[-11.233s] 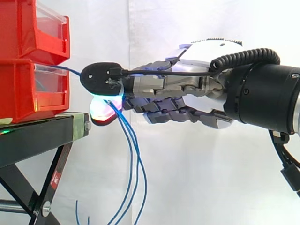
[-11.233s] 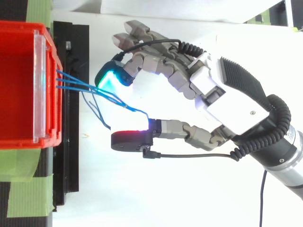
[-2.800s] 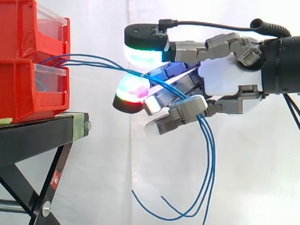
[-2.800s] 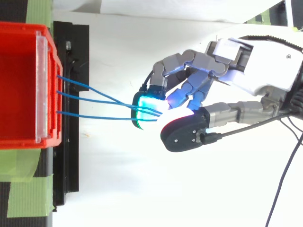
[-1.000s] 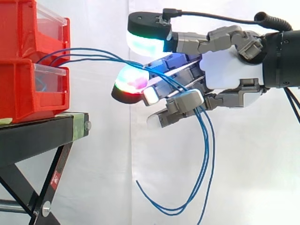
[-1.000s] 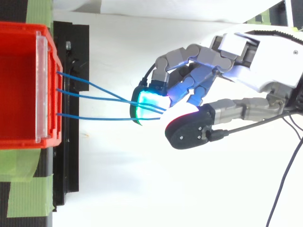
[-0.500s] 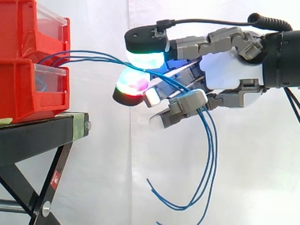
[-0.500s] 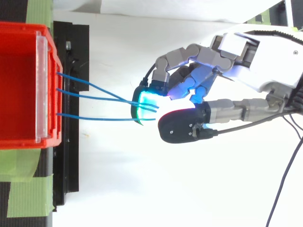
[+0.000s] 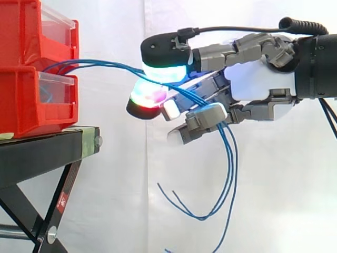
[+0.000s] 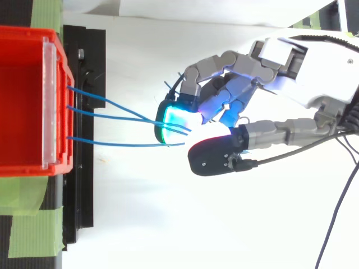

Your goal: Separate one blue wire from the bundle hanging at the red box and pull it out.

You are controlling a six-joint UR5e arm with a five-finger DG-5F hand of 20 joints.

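At far left, stacked red plastic bins (image 9: 31,100) on a black metal stand (image 9: 42,150). Three thin blue wires (image 10: 129,144) leave the bin front and run rightward, converging at the robot hand (image 9: 258,87). Fingers curled, glowing pads (image 9: 163,71) pinching all the wires together. Loose ends droop in loops below the palm.

Both views are brightly and evenly lit. The white curtain (image 9: 105,200) is nearly washed out; glare is seen around the glowing fingertips (image 9: 164,72).
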